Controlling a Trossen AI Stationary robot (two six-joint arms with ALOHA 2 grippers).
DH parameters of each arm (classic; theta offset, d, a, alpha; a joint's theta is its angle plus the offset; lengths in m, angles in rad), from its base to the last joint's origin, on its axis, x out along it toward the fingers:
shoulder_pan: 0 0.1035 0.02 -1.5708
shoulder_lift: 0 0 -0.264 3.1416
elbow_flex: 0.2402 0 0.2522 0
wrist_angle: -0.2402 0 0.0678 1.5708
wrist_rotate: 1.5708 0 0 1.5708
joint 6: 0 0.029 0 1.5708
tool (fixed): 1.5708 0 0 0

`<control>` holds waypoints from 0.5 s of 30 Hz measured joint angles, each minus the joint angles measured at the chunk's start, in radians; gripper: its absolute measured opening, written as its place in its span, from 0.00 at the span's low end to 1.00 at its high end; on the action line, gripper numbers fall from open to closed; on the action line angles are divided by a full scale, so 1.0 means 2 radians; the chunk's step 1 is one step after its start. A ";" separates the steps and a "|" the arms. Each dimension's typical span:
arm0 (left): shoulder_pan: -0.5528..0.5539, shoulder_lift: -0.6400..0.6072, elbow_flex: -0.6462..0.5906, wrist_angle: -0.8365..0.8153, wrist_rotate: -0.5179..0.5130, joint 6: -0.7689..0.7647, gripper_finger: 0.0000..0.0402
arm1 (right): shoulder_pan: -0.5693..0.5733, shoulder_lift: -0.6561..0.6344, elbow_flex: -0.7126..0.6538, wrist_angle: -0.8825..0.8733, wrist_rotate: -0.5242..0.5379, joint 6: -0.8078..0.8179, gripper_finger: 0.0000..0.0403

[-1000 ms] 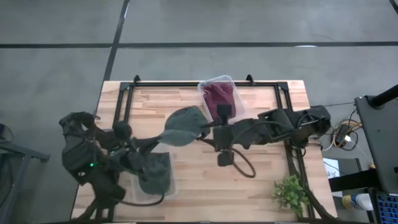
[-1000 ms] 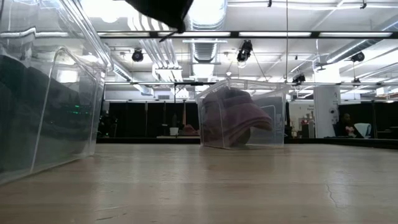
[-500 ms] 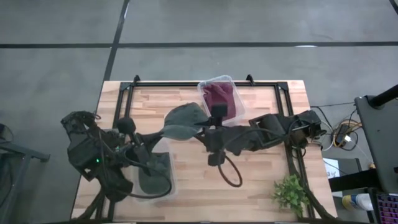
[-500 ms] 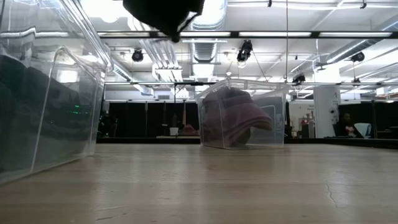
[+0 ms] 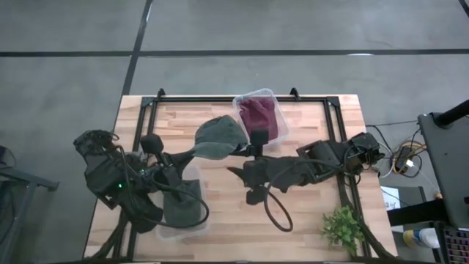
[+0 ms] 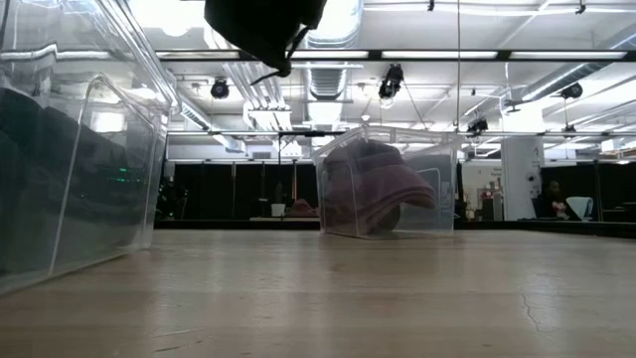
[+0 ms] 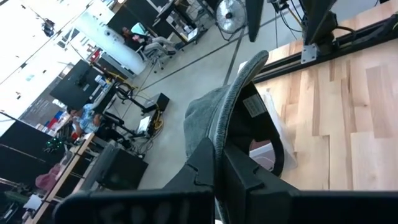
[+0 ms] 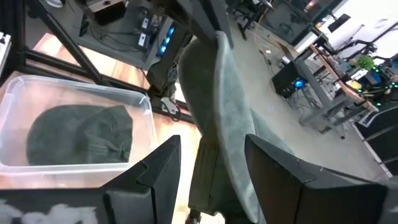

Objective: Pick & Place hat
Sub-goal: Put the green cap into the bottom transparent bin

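Note:
A grey-green hat (image 5: 218, 137) hangs high above the table's middle between my two grippers; the low view shows its dark underside (image 6: 263, 28) at the top. My left gripper (image 5: 189, 152) is shut on the hat's left end. My right gripper (image 5: 245, 150) stands open at the hat's right side. In the right wrist view the hat's cloth (image 8: 221, 124) runs between its fingers (image 8: 158, 168); I cannot tell whether they touch it. A clear bin (image 5: 199, 220) with a dark grey hat (image 5: 183, 205) stands near left. Another clear bin (image 5: 282, 121) with a maroon hat (image 5: 256, 114) stands at the far middle. My left gripper pinches the edge of the hat's brim (image 7: 222, 134) between its two shut fingers, coming nearly level from the table's left. The hat stands on edge beyond the fingers, its inside with the label (image 7: 252, 106) turned to one side, lifted clear of the table.
A black frame (image 5: 146, 117) runs along the table's far and side edges. A small green plant (image 5: 341, 227) stands at the near right corner. Bare wood (image 5: 234, 213) lies between the two bins. A looped cable (image 5: 277, 213) hangs under the right arm.
My left gripper has carried the hat a little toward the table's far edge, and it stays lifted clear. The right arm's wrist has rolled and its elbow has swung toward the near edge. In the low view more of the hat shows at the top.

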 joint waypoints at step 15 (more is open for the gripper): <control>0.000 0.006 0.000 -0.002 -0.002 0.001 0.02 | -0.012 0.032 -0.001 0.023 0.015 -0.027 0.42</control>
